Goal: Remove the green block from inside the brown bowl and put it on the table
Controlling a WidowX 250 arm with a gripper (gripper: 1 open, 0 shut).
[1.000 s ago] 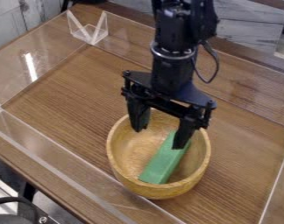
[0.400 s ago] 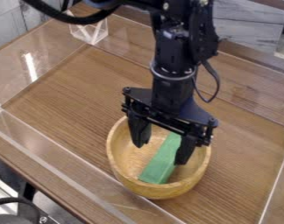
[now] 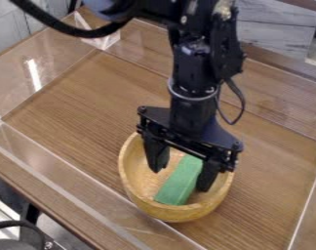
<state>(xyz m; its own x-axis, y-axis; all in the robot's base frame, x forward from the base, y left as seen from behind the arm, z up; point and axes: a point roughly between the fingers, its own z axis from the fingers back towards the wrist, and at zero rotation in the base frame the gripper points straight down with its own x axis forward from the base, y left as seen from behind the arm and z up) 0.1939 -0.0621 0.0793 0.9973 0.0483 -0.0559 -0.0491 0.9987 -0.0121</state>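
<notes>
presently, the gripper [image 3: 183, 164] stands spread, holding nothing, over the brown bowl [image 3: 138, 192]. the green block [image 3: 181, 183] lies inside, between the fingers in this view. advised: centre the fingers across its narrow width, lower without striking the rim, then close squarely and lift straight up before moving to the surface [image 3: 89, 119]. its long axis runs obliquely, near end toward the camera and slightly left, far end under the gripper.

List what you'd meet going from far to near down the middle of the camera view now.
Black robot gripper, green block, near rim of the light-brown wooden bowl.
</notes>
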